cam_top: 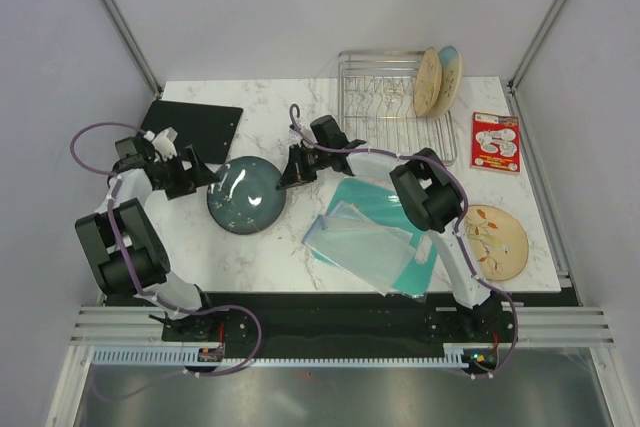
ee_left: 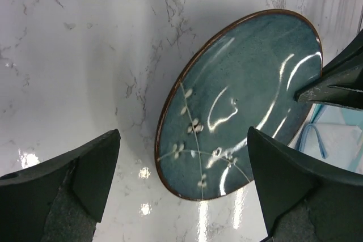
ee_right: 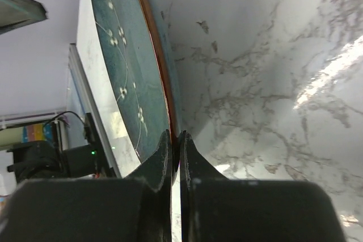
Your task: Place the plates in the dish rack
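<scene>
The dish rack (cam_top: 395, 107) sits at the desk's (cam_top: 280, 267) 1 o'clock, and its 3 o'clock end holds two plates standing on edge and leaning together: a tan sprig plate (cam_top: 428, 82) and, just behind it, a cream-and-blue plate (cam_top: 449, 75). The remaining slots along the 9 o'clock side show only wire prongs. My right pincer (cam_top: 290, 175) is clamped together on the rim of the dark blue-green plate (cam_top: 246, 195), gripping it at about that plate's 2 o'clock. In the right wrist view the fingers (ee_right: 161, 157) meet on the brown edge with the plate (ee_right: 125, 55) running away edge-on. I cannot tell whether the plate is lying flat on the desk. My left pincer (cam_top: 205, 179) stands apart at the plate's 9 o'clock, its jaws wide. In the left wrist view the white sprigs on the plate (ee_left: 244, 100) show between them, and nothing is gripped. A teal cutting board (cam_top: 375, 237) lies at the dark plate's 4 o'clock, with my right arm passing above it. Beyond it, at the desk's 4 o'clock, a second tan plate (cam_top: 495, 240) lies flat. A red-and-white card (cam_top: 496, 141) lies just beside the rack at its 4 o'clock, and a black mat (cam_top: 195, 127) lies at the desk's 10 o'clock, behind my left arm.
</scene>
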`<state>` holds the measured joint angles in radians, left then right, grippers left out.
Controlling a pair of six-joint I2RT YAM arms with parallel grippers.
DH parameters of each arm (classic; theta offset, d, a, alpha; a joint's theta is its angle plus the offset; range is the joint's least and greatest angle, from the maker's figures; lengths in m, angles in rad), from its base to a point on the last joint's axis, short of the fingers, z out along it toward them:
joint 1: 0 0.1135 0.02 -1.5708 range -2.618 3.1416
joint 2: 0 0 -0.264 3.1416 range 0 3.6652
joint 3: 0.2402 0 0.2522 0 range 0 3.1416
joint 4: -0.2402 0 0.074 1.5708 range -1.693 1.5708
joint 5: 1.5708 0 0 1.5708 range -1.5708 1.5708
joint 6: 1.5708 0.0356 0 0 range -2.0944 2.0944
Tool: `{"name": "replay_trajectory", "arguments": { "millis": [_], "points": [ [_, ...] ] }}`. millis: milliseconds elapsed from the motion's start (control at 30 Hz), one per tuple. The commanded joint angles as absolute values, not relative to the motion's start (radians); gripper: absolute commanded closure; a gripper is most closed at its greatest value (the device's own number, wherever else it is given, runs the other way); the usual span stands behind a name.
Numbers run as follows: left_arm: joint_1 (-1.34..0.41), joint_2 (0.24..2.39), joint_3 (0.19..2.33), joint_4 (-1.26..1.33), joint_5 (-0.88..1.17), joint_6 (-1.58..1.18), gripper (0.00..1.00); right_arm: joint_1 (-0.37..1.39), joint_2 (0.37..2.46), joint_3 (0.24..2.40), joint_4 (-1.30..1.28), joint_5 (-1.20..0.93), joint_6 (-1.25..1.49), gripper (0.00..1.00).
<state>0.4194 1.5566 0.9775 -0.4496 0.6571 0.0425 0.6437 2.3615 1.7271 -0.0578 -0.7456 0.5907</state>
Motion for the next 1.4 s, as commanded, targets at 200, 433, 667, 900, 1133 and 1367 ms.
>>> {"name": "replay_trajectory", "arguments": {
  "millis": [200, 433, 667, 900, 1133, 1367],
  "points": [
    [0.397, 1.64, 0.977, -0.373, 0.773, 0.07, 0.02, 0.634, 2.214, 1.72, 0.333, -0.928, 0.853, 1.0],
    [0.399, 1.668, 1.031, -0.414, 1.075, 0.083, 0.97, 0.646, 2.204, 1.732, 0.258, -0.919, 0.767, 1.0],
    [0.407, 1.727, 1.116, -0.537, 1.258, 0.218, 0.98, 0.646, 2.221, 1.72, 0.242, -0.943, 0.726, 0.41],
    [0.407, 1.761, 1.18, -0.632, 1.34, 0.265, 0.97, 0.652, 2.295, 1.782, 0.253, -0.954, 0.729, 0.36],
    [0.405, 1.77, 1.206, -0.741, 1.344, 0.341, 0.97, 0.667, 2.344, 1.821, 0.293, -0.945, 0.761, 0.51],
    [0.403, 1.755, 1.215, -0.742, 1.225, 0.315, 0.63, 0.664, 2.31, 1.828, 0.201, -0.9, 0.698, 1.0]
  ]
}}
